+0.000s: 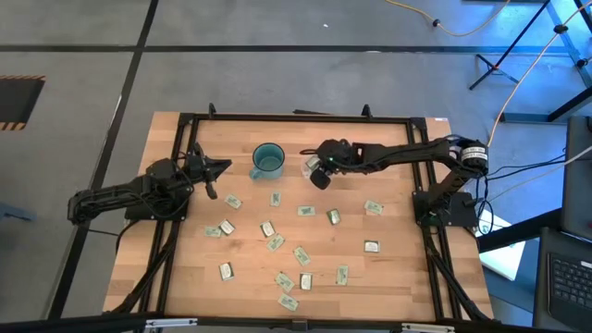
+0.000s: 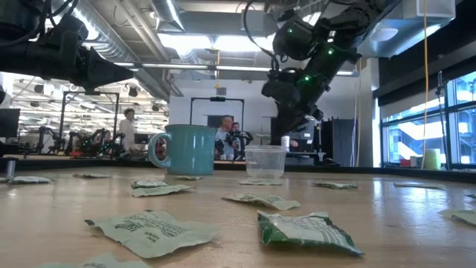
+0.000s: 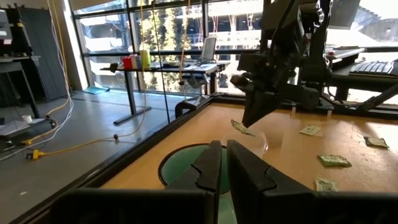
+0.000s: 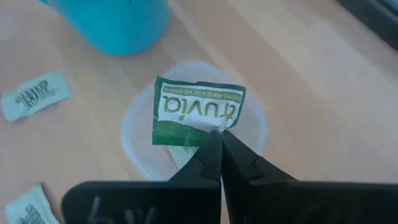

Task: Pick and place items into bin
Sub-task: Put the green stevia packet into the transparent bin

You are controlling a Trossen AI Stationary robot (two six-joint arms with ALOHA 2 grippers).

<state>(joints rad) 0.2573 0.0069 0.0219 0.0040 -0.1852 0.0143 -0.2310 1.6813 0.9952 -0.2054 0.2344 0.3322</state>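
My right gripper (image 4: 216, 134) is shut on a green and white packet (image 4: 198, 112) and hangs right over the clear cup (image 4: 249, 134), which stands on the table beside the teal mug (image 1: 268, 160). In the low view the cup (image 2: 265, 160) sits under that gripper (image 2: 286, 126). Several other packets (image 1: 304, 211) lie flat across the wooden table. My left gripper (image 1: 217, 171) is shut and empty, hovering left of the mug, above the mug's rim (image 3: 180, 165). My right gripper pinches the packet by its dark green edge (image 4: 202, 132) between the two fingertips, coming from above and pointing down. The packet is lifted clear and juts out beyond the fingertips over the cup's mouth.
Loose packets are scattered over the table's middle and near half (image 1: 302, 255), some close to the right side (image 1: 373, 208). A black frame (image 1: 277, 117) runs around the tabletop. In the low view, people stand in the room beyond the far edge.
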